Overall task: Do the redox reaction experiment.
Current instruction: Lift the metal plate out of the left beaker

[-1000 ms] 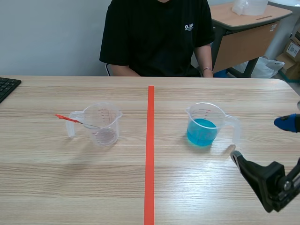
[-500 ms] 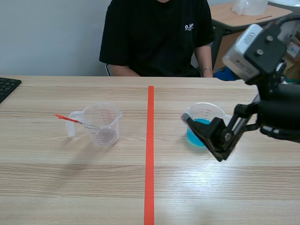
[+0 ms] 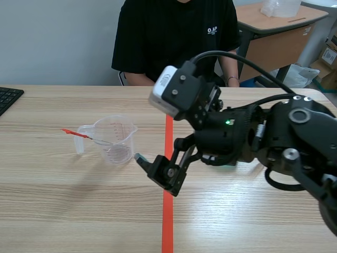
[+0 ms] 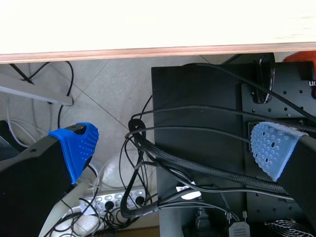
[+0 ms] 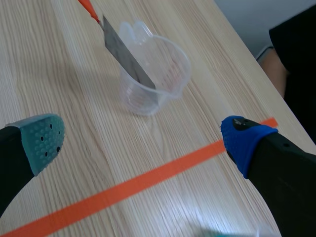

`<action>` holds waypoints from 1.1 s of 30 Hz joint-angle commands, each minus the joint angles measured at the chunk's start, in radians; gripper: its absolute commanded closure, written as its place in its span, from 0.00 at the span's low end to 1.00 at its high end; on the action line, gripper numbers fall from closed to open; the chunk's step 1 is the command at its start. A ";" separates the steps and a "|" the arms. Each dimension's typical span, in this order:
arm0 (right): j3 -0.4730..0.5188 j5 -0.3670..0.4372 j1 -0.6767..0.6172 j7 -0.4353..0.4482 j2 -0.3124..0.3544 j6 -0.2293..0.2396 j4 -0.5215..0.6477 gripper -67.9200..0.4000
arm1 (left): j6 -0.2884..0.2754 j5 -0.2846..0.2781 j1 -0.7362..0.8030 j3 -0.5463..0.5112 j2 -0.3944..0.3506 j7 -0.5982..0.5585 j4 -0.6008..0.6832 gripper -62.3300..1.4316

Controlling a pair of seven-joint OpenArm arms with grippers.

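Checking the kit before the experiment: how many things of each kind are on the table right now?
Measuring cups: 2, the clear cup and the blue-liquid cup, which is mostly hidden
Orange-handled metal blade: 1
Keyboard: 1
Total: 4

Clear beaker [image 3: 118, 141] w/ red-handled spatula [image 3: 74, 133]; orange tape [image 3: 167, 226].

From between the arms: faces across the desk [image 3: 79, 211] toward its far edge. From the right wrist: looks down, close, on the clear beaker [image 5: 148, 96] left of the tape line [image 5: 148, 180], shared with the scene view. From the left wrist: looks past the desk's near edge at floor cables [image 4: 163, 163].
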 commanded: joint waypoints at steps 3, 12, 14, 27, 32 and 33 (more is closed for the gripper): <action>-0.050 -0.035 0.054 0.058 -0.047 -0.008 -0.029 0.00 | -0.003 -0.002 0.013 -0.006 0.003 -0.010 0.016 0.00; -0.191 -0.200 0.134 0.185 -0.160 -0.110 -0.174 0.00 | -0.003 -0.002 0.013 -0.006 0.003 -0.011 0.016 0.00; -0.213 -0.228 0.151 0.217 -0.185 -0.117 -0.216 0.00 | -0.003 -0.002 0.013 -0.006 0.003 -0.011 0.016 0.00; -0.292 -0.349 0.266 0.316 -0.349 -0.238 -0.460 0.00 | -0.003 -0.002 0.013 -0.006 0.003 -0.011 0.016 0.00; -0.292 -0.365 0.279 0.360 -0.364 -0.245 -0.476 0.00 | -0.003 -0.002 0.013 -0.006 0.003 -0.011 0.016 0.00; -0.292 -0.365 0.282 0.367 -0.366 -0.245 -0.476 0.00 | -0.003 -0.002 0.013 -0.006 0.003 -0.011 0.016 0.00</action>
